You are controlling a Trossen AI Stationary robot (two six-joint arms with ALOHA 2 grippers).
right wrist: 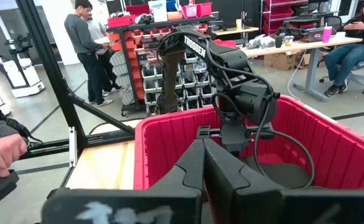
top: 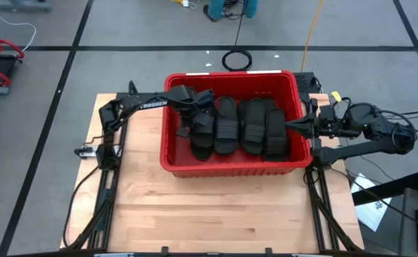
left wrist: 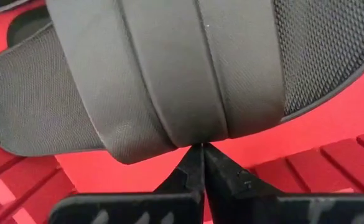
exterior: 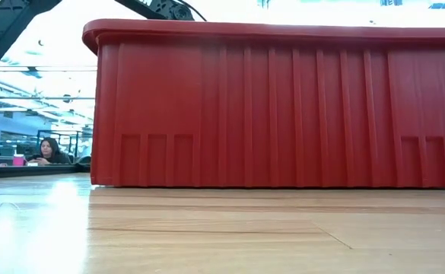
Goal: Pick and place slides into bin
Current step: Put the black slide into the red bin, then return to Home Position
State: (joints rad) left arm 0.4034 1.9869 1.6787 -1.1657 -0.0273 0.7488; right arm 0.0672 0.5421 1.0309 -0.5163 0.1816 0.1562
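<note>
The red bin (top: 230, 168) stands on the wooden table and fills the low view (exterior: 283, 106). Several black slides (top: 255, 127) lie side by side on its floor. My left gripper (top: 194, 121) reaches into the bin's left part and is shut on the leftmost slide (top: 201, 139), whose ribbed strap fills the left wrist view (left wrist: 169, 68). My right gripper (top: 291, 126) is shut and empty, level at the bin's right rim; its fingers (right wrist: 203, 155) point across the bin toward my left arm (right wrist: 234, 99). My left gripper pinches the edge of the slide's wide ribbed strap (left wrist: 197, 138) at its fingertips. The fingers come from above, almost straight down into the bin. Whether the slide's sole rests on the bin floor or is lifted, I cannot tell.
Bare wood lies in front of the bin (top: 216, 214) and to its left. A black cable ring (top: 237, 58) lies on the floor beyond the table. People stand and sit in the room behind (right wrist: 82, 43); a hand (right wrist: 1, 152) shows at the right wrist view's edge.
</note>
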